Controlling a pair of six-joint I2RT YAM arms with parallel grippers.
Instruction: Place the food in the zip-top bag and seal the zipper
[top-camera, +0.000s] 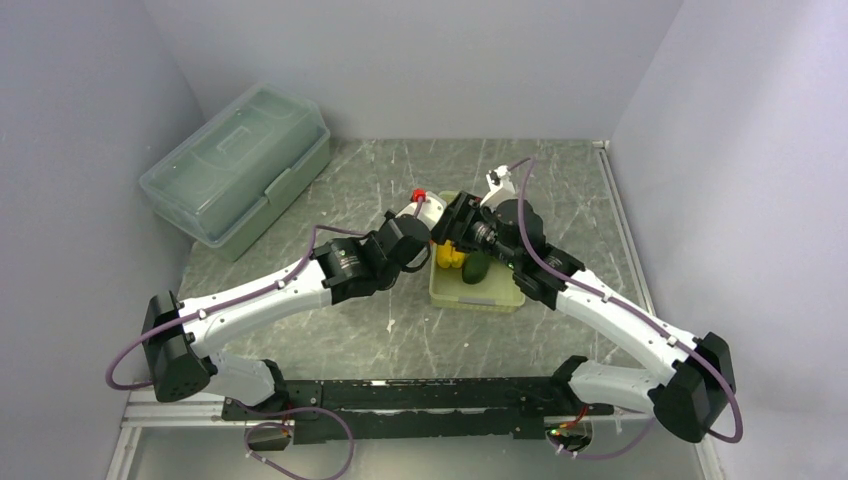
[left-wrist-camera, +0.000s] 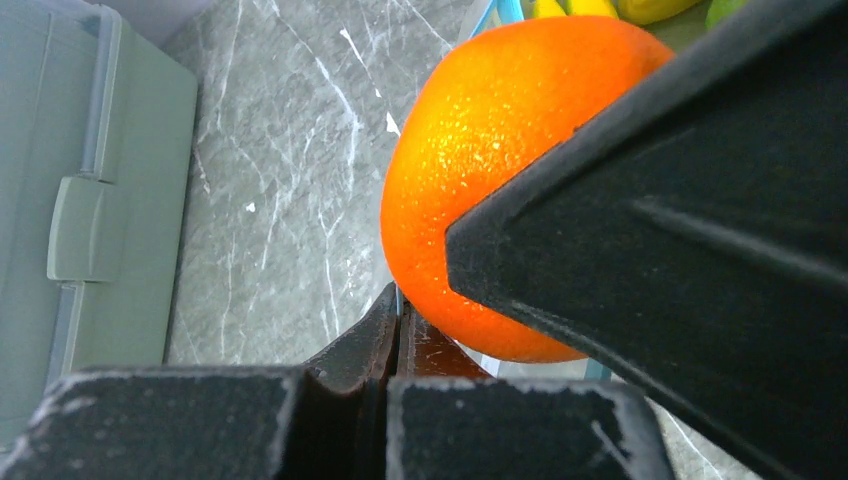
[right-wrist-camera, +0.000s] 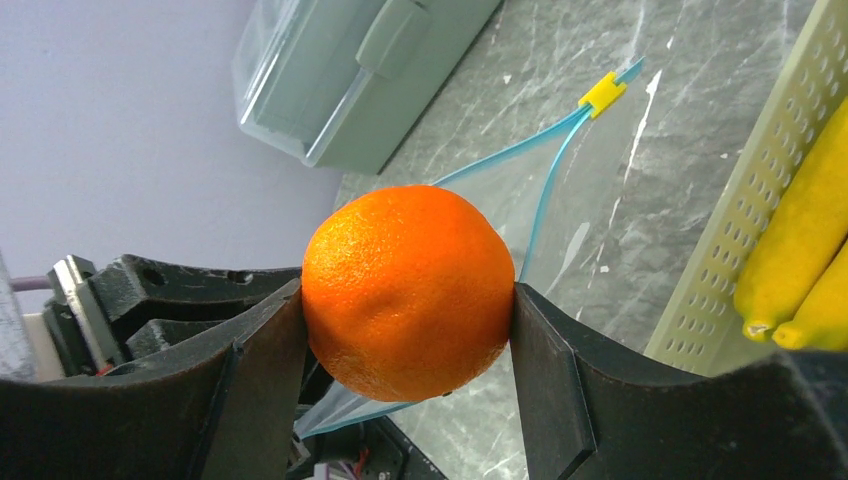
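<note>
My right gripper (right-wrist-camera: 408, 300) is shut on a round orange (right-wrist-camera: 408, 290) and holds it over the open mouth of the clear zip-top bag (right-wrist-camera: 590, 190). The teal zipper (right-wrist-camera: 547, 190) runs up to a yellow slider (right-wrist-camera: 603, 92). My left gripper (left-wrist-camera: 398, 305) is shut on the bag's edge, right under the orange (left-wrist-camera: 480, 170). In the top view both grippers meet at the basket's left side, left (top-camera: 425, 212) and right (top-camera: 452, 232). Yellow banana pieces (top-camera: 450, 257) and a dark green avocado (top-camera: 477, 267) lie in the basket. The light green piece barely shows.
The pale perforated basket (top-camera: 480, 303) stands mid-table, its wall also in the right wrist view (right-wrist-camera: 750, 210). A large translucent lidded storage box (top-camera: 235, 170) stands at the back left. Grey walls close in on three sides.
</note>
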